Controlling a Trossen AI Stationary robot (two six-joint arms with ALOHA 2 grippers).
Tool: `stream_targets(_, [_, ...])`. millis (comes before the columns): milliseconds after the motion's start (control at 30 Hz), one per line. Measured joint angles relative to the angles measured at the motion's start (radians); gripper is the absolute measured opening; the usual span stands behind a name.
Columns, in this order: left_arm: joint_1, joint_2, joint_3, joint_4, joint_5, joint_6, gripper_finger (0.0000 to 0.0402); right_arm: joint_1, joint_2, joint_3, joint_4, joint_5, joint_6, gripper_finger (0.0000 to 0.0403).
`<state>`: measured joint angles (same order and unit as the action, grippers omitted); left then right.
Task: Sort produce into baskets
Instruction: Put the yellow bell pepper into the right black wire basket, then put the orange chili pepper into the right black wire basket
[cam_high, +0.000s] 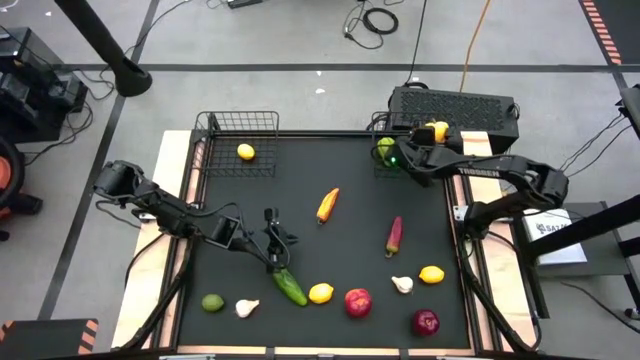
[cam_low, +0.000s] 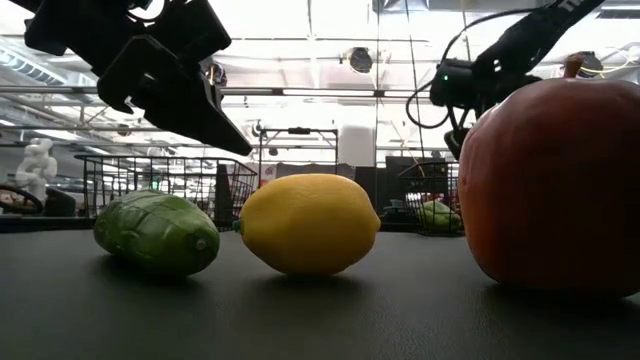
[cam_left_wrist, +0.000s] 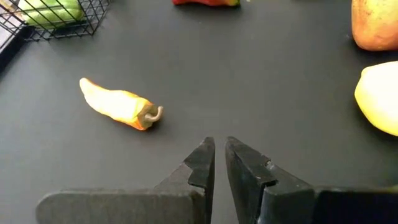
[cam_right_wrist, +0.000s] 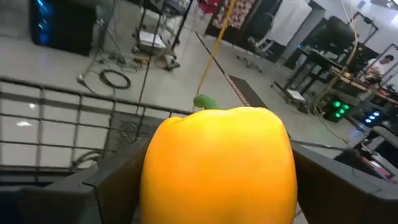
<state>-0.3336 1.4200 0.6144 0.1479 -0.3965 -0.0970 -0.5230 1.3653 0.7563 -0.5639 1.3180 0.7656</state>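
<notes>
My right gripper (cam_high: 434, 134) hangs at the table's far right corner, over the right wire basket (cam_high: 392, 168), and is shut on a yellow bell pepper (cam_right_wrist: 217, 165). A green fruit (cam_high: 385, 147) lies in that basket. The left basket (cam_high: 238, 122) holds a lemon (cam_high: 245, 151). My left gripper (cam_high: 274, 256) is slightly open and empty, just above the mat near the green cucumber (cam_high: 290, 287). An orange pepper (cam_left_wrist: 118, 104), a red chili (cam_high: 394, 236), two lemons (cam_high: 321, 292), two garlics (cam_high: 247, 307), a lime (cam_high: 212, 302) and two red apples (cam_high: 357, 302) lie on the black mat. My right gripper pinches the yellow bell pepper by its two opposite side walls (cam_right_wrist: 152, 180), one finger (cam_right_wrist: 115, 177) on each side. The fingers reach about level toward the table's far side. The pepper is lifted clear, upright, with its green stem (cam_right_wrist: 205, 101) on top.
A black perforated box (cam_high: 455, 104) stands just beyond the far right corner, behind my right gripper. Cables lie on the floor past the far edge. The mat's middle, between the orange pepper (cam_high: 328, 204) and the baskets, is bare.
</notes>
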Motion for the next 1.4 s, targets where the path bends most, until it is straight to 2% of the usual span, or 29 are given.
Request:
stream_targets(267, [-0.001, 0.0, 0.0, 0.0, 0.024, -0.005, 0.0047, -0.055, 0.055, 0.0, 0.022, -0.009, -0.033, 0.0395])
stream_targets(467, [-0.002, 0.0, 0.0, -0.006, 0.033, -0.026, 0.0047, -0.028, 0.021, 0.0, 0.013, -0.012, -0.072, 0.0394])
stream_targets(600, [-0.002, 0.0, 0.0, -0.007, 0.033, -0.026, 0.0047, 0.084, -0.059, 0.0, 0.0, -0.027, -0.075, 0.0393])
stream_targets(867, [0.0, 0.0, 0.0, -0.013, 0.028, -0.025, 0.0047, 0.43, -0.249, 0.0, 0.002, -0.266, -0.071, 0.0393])
stream_targets(1067, [0.021, -0.045, 0.0, -0.111, -0.009, -0.096, 0.0048, 0.661, -0.284, 0.0, 0.095, -0.38, -0.073, 0.0393])
stream_targets(1233, [0.026, -0.124, -0.001, -0.169, -0.001, -0.191, 0.0048, 0.774, -0.251, 0.0, 0.16, -0.379, -0.079, 0.0393])
stream_targets(1400, [0.053, -0.174, -0.001, -0.127, 0.0, -0.267, 0.0062, 0.798, -0.214, 0.0, 0.23, -0.413, -0.203, 0.0393])
